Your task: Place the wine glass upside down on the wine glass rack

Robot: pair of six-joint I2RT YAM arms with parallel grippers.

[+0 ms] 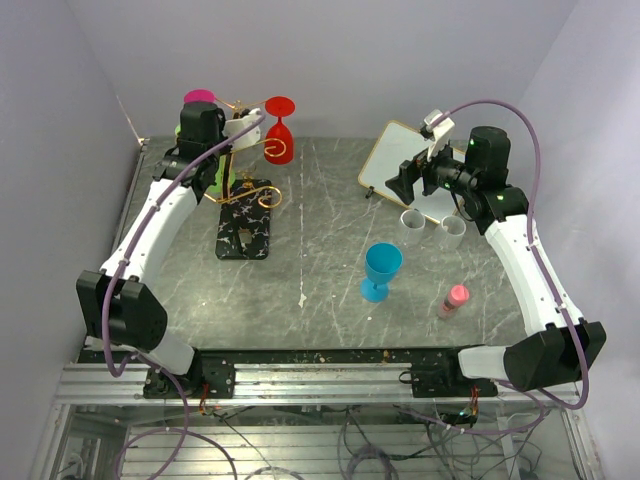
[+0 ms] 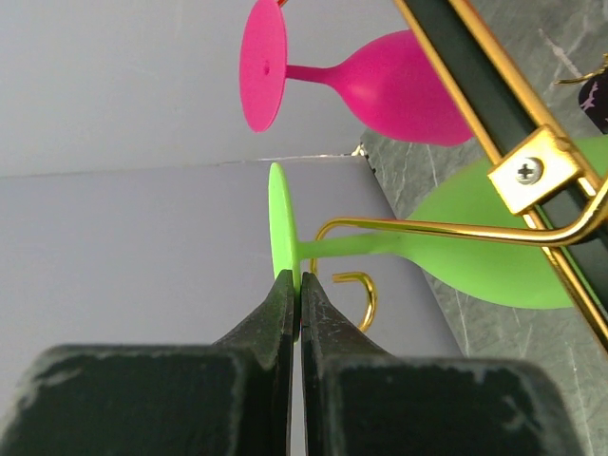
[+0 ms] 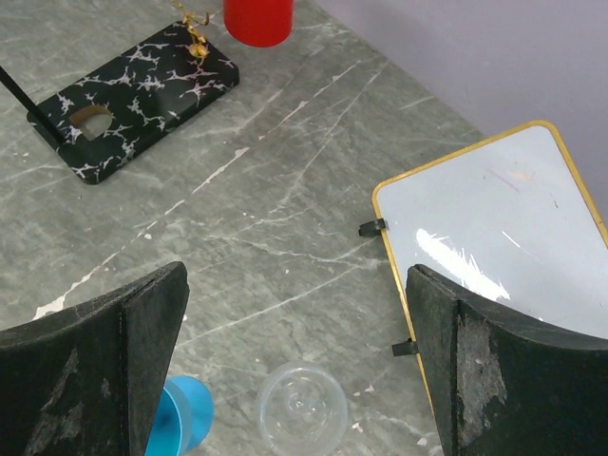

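The green wine glass (image 2: 494, 256) is pinched by the thin rim of its foot between the nearly closed fingers of the left gripper (image 2: 298, 285), at the far left of the table. Its stem sits within a curled gold arm of the wine glass rack (image 2: 456, 231). A pink glass (image 2: 380, 81) hangs just beside it and a red glass (image 1: 280, 135) hangs on the rack's right side. The right gripper (image 3: 296, 285) is spread wide, holding nothing, above the grey table (image 3: 285, 190) beside a gold-framed white board (image 3: 494, 228).
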